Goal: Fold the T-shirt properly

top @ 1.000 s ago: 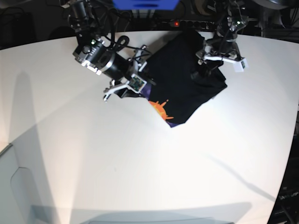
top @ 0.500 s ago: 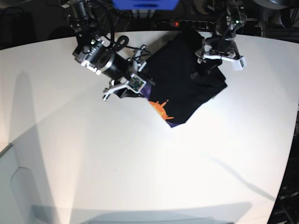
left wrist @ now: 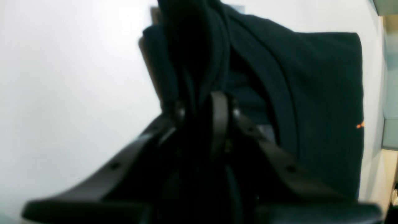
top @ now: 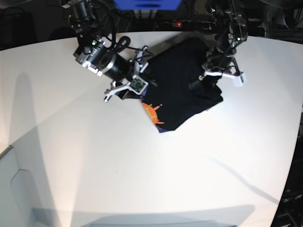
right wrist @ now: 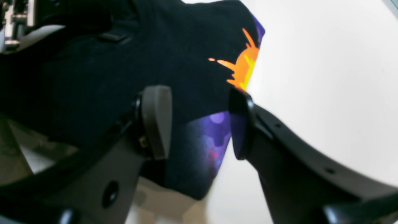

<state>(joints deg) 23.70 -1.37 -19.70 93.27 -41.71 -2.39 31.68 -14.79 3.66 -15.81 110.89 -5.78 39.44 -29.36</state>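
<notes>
The black T-shirt (top: 182, 85) lies bunched at the back of the white table (top: 142, 165), its orange-and-purple print (top: 154, 112) at the front left edge. My left gripper (top: 206, 82) is shut on a fold of the shirt at its right side. In the left wrist view the jaws (left wrist: 199, 105) pinch gathered black cloth (left wrist: 311, 93). My right gripper (top: 142, 86) stands open at the shirt's left edge. In the right wrist view its fingers (right wrist: 199, 124) straddle the purple part of the print (right wrist: 208, 140), with the orange part (right wrist: 242, 65) beyond. The white label is hidden.
A power strip with a red light (top: 177, 22) and a blue object (top: 147, 4) sit behind the table's far edge. Cables hang off both arms. The table's curved edge runs down the right side (top: 293, 156).
My left gripper has moved down and closed on the shirt's right side. The shirt has bunched narrower and its print has shifted left. The right arm has stayed put.
</notes>
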